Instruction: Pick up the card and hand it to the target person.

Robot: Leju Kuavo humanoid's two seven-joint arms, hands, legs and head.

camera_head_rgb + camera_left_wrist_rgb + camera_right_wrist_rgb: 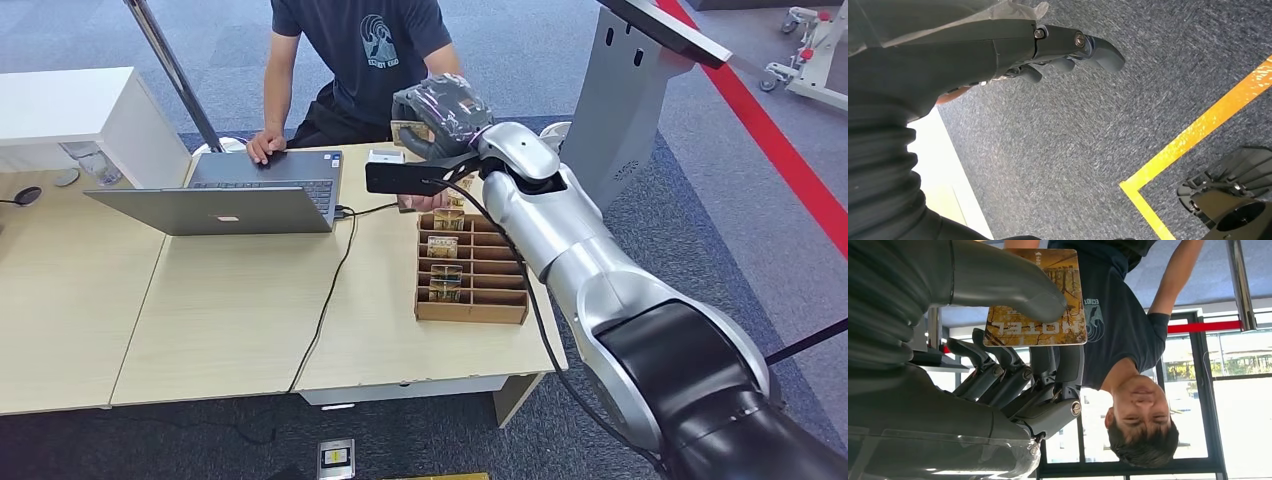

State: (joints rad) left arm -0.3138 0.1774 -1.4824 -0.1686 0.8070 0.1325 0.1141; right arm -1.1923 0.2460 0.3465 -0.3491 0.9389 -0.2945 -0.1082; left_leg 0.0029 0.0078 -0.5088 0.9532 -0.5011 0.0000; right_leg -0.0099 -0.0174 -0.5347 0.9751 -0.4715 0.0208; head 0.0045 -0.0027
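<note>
My right hand is raised over the far edge of the table, in front of a seated person in a dark T-shirt. It pinches a brown and gold hotel card between the thumb and the dark fingers; a corner of the card peeks out beside the hand in the head view. The person faces the card at close range. One of the person's hands rests by the laptop, the other lies under my wrist. My left hand hangs over carpet with fingers extended, holding nothing.
A wooden slotted card rack with several cards stands below my right arm. An open laptop sits on the light wooden table, a black cable trailing from it. A grey stand rises at the right.
</note>
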